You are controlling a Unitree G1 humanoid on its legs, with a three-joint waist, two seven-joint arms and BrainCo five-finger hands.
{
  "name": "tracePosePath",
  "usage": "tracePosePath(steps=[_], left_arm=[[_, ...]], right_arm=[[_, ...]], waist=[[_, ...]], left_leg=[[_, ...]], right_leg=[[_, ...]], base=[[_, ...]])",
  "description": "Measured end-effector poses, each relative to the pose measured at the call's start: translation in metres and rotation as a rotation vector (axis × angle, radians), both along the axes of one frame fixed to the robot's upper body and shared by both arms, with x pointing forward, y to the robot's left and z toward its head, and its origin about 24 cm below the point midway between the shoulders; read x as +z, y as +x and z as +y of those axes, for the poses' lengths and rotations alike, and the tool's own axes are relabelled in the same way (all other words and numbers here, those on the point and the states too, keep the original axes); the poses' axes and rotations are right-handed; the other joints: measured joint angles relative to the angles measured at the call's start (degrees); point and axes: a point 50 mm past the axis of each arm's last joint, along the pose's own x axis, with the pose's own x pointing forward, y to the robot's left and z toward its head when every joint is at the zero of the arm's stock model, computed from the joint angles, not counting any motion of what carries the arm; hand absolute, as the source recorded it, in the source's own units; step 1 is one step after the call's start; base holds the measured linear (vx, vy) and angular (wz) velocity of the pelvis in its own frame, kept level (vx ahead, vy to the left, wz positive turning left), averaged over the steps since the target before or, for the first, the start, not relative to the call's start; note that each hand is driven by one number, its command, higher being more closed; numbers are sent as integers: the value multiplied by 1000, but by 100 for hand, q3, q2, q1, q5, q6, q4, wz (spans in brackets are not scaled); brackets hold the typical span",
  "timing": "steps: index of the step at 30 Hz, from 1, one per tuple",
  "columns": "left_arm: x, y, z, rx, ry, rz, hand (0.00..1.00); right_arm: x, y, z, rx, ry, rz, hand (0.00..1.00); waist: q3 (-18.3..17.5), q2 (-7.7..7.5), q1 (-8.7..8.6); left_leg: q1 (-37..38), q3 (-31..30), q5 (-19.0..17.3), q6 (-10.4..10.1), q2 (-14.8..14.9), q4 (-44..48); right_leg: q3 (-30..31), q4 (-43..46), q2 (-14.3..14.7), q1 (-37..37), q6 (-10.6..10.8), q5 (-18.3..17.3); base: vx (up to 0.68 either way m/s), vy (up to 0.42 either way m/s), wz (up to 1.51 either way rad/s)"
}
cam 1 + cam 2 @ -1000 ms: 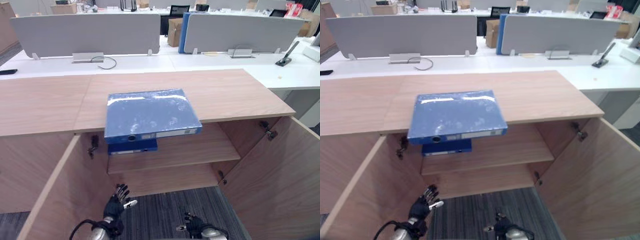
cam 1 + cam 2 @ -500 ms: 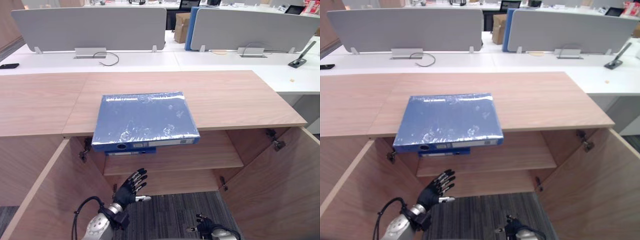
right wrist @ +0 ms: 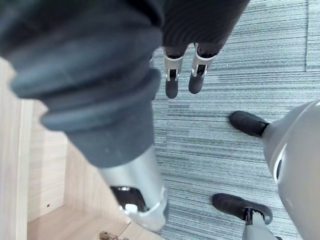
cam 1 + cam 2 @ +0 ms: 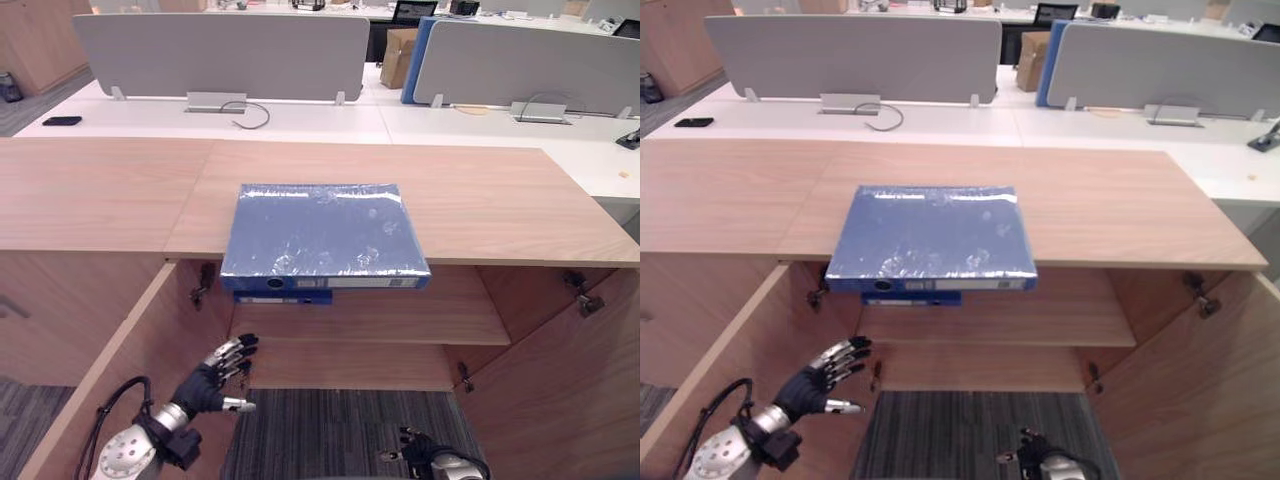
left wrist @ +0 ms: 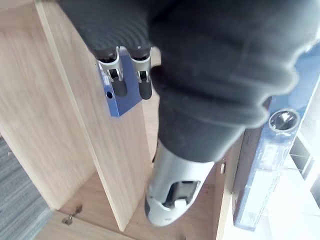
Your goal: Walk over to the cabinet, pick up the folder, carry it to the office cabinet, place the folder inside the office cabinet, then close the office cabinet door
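Left hand [image 4: 208, 378] has lifted since a second ago, fingers spread and empty, beside the open left door [image 4: 120, 350]; right hand [image 4: 428, 466] hangs low, fingers relaxed, empty. Blue folder [image 4: 322, 230] lies flat on the cabinet top [image 4: 490, 200], spine overhanging the front edge above a second folder [image 4: 283, 296] on the shelf. Best bet, I'd judge: bring the left hand around the outside of the open left door, swing it shut.
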Motion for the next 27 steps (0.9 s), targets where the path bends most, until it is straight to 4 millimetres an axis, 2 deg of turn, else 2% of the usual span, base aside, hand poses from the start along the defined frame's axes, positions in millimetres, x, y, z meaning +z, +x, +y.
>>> tracePosePath(steps=[4,9,14,19,23,27], left_arm=[[11,-2,8,50,33,-50,0],[44,-1,20,265,-18,-264,0],[67,-8,34,504,-94,-435,0],[85,-18,42,702,-80,-557,0],[99,-16,38,791,-51,-656,0],[131,-4,22,839,13,-873,0]], right_arm=[[0,-2,-7,-38,-1,1,0],[-2,-13,-17,-98,-14,34,0],[-3,-16,-19,-143,-19,39,0],[-3,-17,-19,-149,-21,40,0],[-4,-17,-16,-156,-26,47,0],[-5,-18,-8,-145,-22,54,0]], waist=[[37,-18,29],[98,-41,290],[176,-46,388],[203,-52,448],[216,-58,451],[220,-64,424]], left_leg=[[-9,-210,212,-8,-15,-228],[-223,-490,266,-49,-7,-147],[-394,-648,245,-78,-11,37],[-495,-689,228,-92,-10,159],[-520,-736,227,-97,-8,214],[-536,-764,231,-108,4,227]], right_leg=[[-156,-10,3,-36,-2,-4],[-323,-14,38,-61,2,-10],[-324,-14,57,-64,-12,-20],[-328,-6,68,-83,-25,-29],[-361,1,77,-74,-19,-25],[-383,-8,92,-101,-16,-23]], base=[[-79,-20,24],[-27,-29,28],[-11,-14,18],[-33,-2,4],[-29,-2,6],[-12,-1,3]])
